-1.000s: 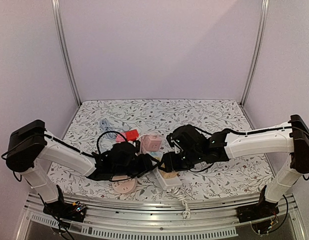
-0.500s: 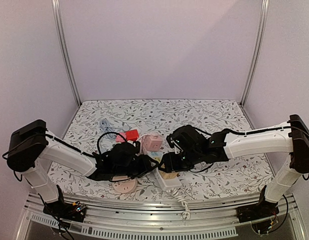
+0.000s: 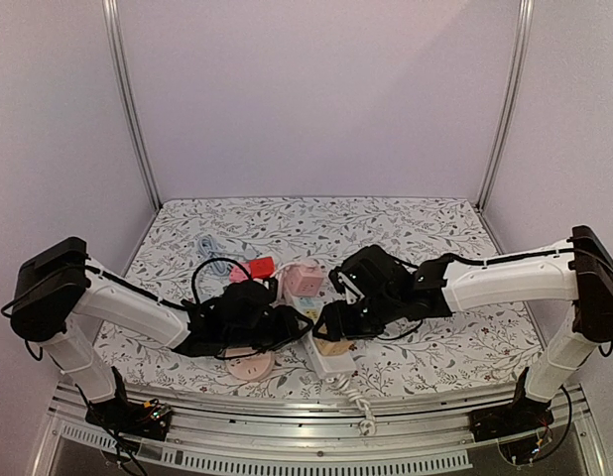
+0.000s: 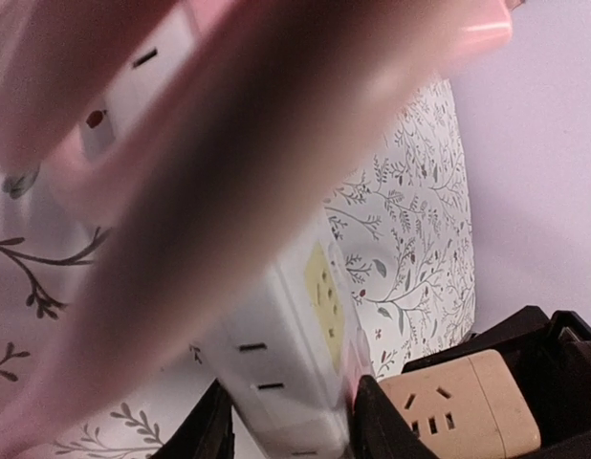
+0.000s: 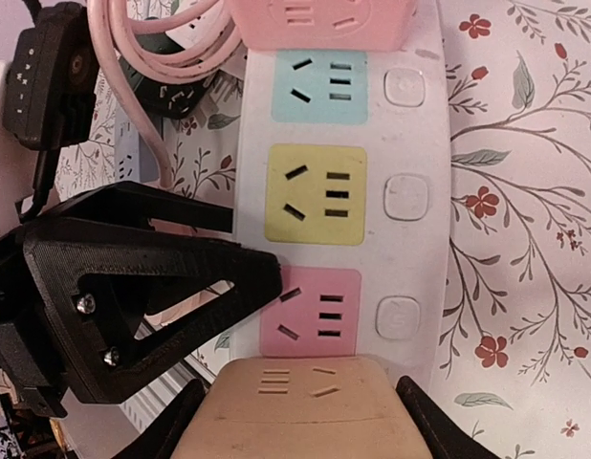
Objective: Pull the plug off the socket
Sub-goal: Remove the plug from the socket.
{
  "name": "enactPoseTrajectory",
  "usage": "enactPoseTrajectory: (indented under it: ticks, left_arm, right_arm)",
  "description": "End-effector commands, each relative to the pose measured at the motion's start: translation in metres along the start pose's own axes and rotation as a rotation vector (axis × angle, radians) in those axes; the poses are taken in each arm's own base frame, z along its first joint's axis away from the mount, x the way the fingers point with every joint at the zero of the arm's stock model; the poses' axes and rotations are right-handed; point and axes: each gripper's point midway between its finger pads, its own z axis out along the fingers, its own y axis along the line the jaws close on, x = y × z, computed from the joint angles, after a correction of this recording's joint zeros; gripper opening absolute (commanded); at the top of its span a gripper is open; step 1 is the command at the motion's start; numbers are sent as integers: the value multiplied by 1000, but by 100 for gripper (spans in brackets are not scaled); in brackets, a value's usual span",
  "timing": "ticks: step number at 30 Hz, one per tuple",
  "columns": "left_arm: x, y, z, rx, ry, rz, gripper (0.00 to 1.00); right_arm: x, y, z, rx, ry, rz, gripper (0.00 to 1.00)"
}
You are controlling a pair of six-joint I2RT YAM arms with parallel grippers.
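1. Location: the tan plug [image 5: 295,413] sits in the end socket of the white strip [image 5: 410,143], next to the pink outlet. The strip lies near the front middle of the table [image 3: 435,228]. A pink adapter [image 5: 319,17] occupies the strip's other end.
2. Handling, judged: the plug is a rigid, light plastic block with smooth, rounded sides, so the pads could slip. Its pins will likely resist, then let go suddenly. The strip is light and would lift with the plug unless it is held down.
3. Hold point, judged: grip the plug's two flat flanks, low on the body, and pull straight along the pins without rocking.
4. Right gripper [image 5: 300,421]: the jaws are clamped on the plug's flanks, one finger on each side. The arm reaches in low from the right, with the wrist above the strip.
5. Left gripper [image 4: 288,435]: the jaws straddle the strip and appear to press on both its long edges, just beside the plug. The arm stretches in low from the left and meets the right arm there.
6. Risk: the two grippers sit close together, leaving little room between them.
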Motion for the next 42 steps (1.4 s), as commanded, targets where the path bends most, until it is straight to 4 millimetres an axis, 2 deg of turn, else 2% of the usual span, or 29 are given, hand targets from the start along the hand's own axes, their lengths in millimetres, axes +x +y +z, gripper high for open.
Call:
enactPoseTrajectory:
  ticks: [1, 7, 12, 16, 22, 28, 33, 42]
  left_arm:
    - [0, 3, -5, -37, -4, 113, 38]
    - [-1, 4, -7, -45, -4, 119, 38]
    - [0, 1, -8, -28, 3, 128, 37]
    - [0, 0, -9, -23, 3, 146, 37]
    - [1, -3, -10, -17, 13, 168, 37]
    - [5, 10, -7, -45, 23, 150, 44]
    - [12, 18, -2, -55, 43, 131, 56]
    - [15, 16, 2, -21, 48, 94, 74]
  right_arm:
    - [-23, 39, -14, -45, -110, -98, 11]
    - [-17, 47, -17, 81, -143, -187, 11]
    - [-10, 45, -6, 130, -117, -187, 8]
    - [-13, 35, -10, 184, -132, -162, 8]
    - [-20, 41, -16, 141, -140, -143, 9]
    - [-20, 40, -8, 23, -79, -85, 9]
    - [-19, 39, -9, 21, -75, -90, 9]
    - [-25, 61, -21, -103, -114, -49, 9]
